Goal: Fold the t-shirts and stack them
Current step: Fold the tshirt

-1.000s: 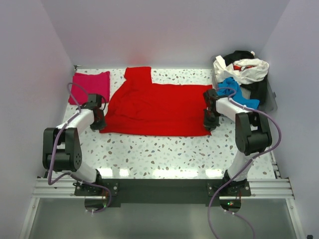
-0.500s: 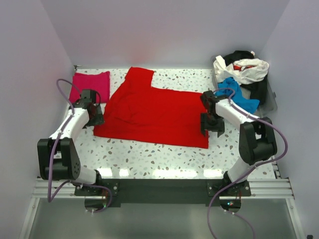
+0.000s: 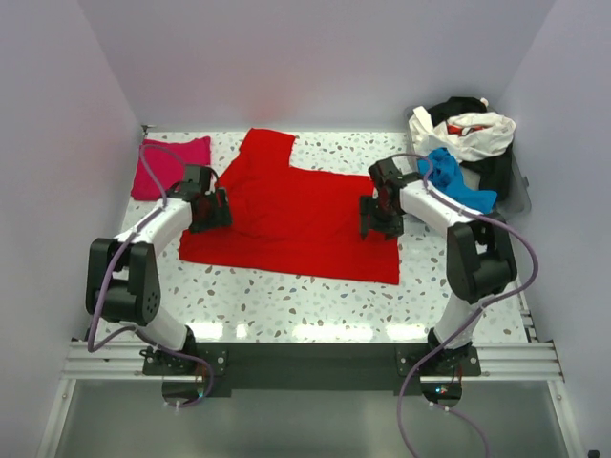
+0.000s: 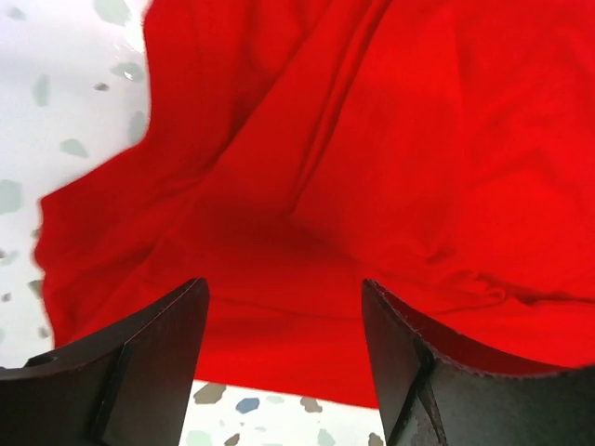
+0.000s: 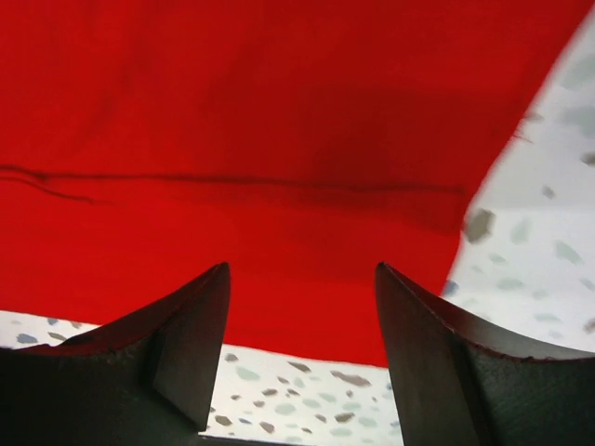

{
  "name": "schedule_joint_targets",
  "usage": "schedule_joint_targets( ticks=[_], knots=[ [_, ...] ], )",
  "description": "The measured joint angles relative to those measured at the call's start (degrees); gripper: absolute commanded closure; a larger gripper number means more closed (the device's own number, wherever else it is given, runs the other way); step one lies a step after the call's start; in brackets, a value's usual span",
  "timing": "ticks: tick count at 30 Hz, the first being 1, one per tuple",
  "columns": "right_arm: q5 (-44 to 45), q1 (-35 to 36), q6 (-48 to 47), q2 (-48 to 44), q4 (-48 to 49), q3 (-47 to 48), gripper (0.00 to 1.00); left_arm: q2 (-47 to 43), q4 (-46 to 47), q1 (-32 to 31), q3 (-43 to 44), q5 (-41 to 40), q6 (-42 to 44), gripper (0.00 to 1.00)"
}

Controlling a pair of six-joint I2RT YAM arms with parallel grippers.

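From above, I had the red t-shirt flat on the desk, left pincer over its left side, right pincer over its right, placed for a fold, I reckoned. Left wrist: jaws apart, empty, above that shirt. Right wrist: same.

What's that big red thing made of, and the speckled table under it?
The red t-shirt looks like soft, matte cloth, probably cotton: it wrinkles and shows a stitched seam. The table looks hard and glossy, speckled stone or laminate: lights reflect off it.
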Motion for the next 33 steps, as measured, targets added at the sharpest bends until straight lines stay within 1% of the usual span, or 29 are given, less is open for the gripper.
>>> schedule_joint_targets(
  ticks=[4, 9, 12, 18, 24, 28, 31, 33],
  knots=[
    [-3.4, 1.0, 0.6, 3.9, 5.8, -0.9, 0.35, 2.4, 3.3, 0.0, -2.6, 2.2, -0.8, 0.28],
    [-3.0, 1.0, 1.2, 6.1, 7.5, -3.3, 0.35, 3.9, 6.4, 0.0, -4.9, 3.5, -0.8, 0.28],
    [-2.1, 1.0, 1.7, 5.6, 7.6, -4.2, 0.35, 4.7, 8.1, 0.0, -5.9, 4.3, -0.7, 0.28],
    [-0.6, 1.0, 3.0, 1.7, 7.3, -9.5, 0.34, 3.9, 10.8, 0.0, -7.8, 5.4, -0.7, 0.28],
    [0.4, 1.0, 4.0, -0.7, 4.2, -12.7, 0.34, 0.3, 11.4, 0.0, -11.5, 7.4, -0.9, 0.28],
    [1.5, 1.0, 4.0, -0.7, 0.9, -12.5, 0.33, -3.2, 9.2, 0.0, -13.6, 7.7, -1.0, 0.23],
    [2.9, 1.3, 3.5, -0.7, -3.6, -9.9, 0.33, -6.7, 6.9, 0.0, -13.7, 7.9, -1.9, 0.19],
    [3.7, 2.1, 3.1, -0.6, -6.5, -5.1, 0.33, -9.2, 4.7, 0.0, -12.3, 7.8, -2.3, 0.14]
  ],
)
